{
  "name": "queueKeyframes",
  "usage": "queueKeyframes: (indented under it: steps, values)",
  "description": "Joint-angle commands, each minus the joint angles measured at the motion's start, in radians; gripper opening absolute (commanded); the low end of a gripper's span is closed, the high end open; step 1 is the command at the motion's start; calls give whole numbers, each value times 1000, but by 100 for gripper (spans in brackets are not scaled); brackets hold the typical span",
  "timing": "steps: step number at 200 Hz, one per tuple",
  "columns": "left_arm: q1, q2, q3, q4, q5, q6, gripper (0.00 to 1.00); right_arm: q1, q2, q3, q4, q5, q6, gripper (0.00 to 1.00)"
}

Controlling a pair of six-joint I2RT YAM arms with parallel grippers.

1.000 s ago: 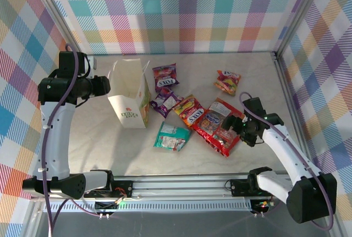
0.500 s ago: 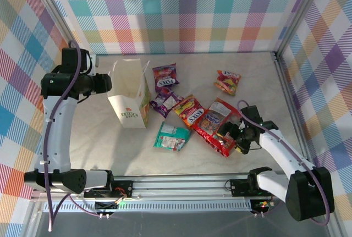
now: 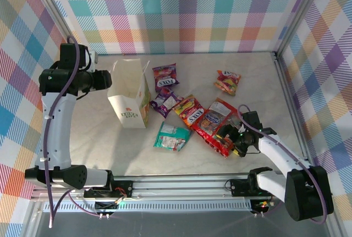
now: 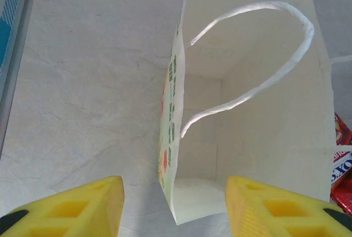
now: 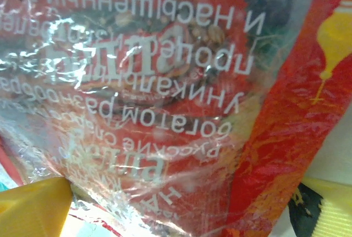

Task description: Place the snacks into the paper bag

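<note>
Top external view: left arm stands tall from its base, elbow bent, forearm level and pointing right, so the left gripper [image 3: 104, 81] sits just beside the left rim of the bag [image 3: 131, 97]. From its wrist camera the yellow fingers [image 4: 71, 209] are parted with nothing clamped, and the bag's near end shows between them. Bag stands upright on the table [image 3: 93, 132], mouth up, its long side running away from the arms. A cord handle [image 4: 258, 44] arches over the opening. Green lettering on the flowered face is too skewed to read; a small red logo faces the near edge

Right arm reaches low and left, with the right gripper [image 3: 234, 139] at the near end of the red packet [image 3: 214, 120], jaws spread wide either side of it. That packet lies flat, on a slant. Close up, its white print is Russian and upside down: "Уникальный", "и насыщенный". Leftward lie the orange packet [image 3: 188, 109], marked "FOX'S", the teal packet [image 3: 172, 136], the purple packet [image 3: 165, 76] reading "FOX'S", and a second purple packet [image 3: 165, 102]. The small packet [image 3: 227, 81] lies apart, far right
</note>
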Motion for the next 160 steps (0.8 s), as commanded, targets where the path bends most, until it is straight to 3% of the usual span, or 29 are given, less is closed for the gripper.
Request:
queueKeyframes:
  steps: [1,102,160]
  values:
    - [9,3,24,-32,18,-1,52,-5,-11,-30,138,-61,36,99]
    - [10,27,7,-44,16,-7,53,-2,-38,-53,282,-100,61,99]
    - [9,40,12,-56,18,-8,53,6,105,-24,287,-55,74,99]
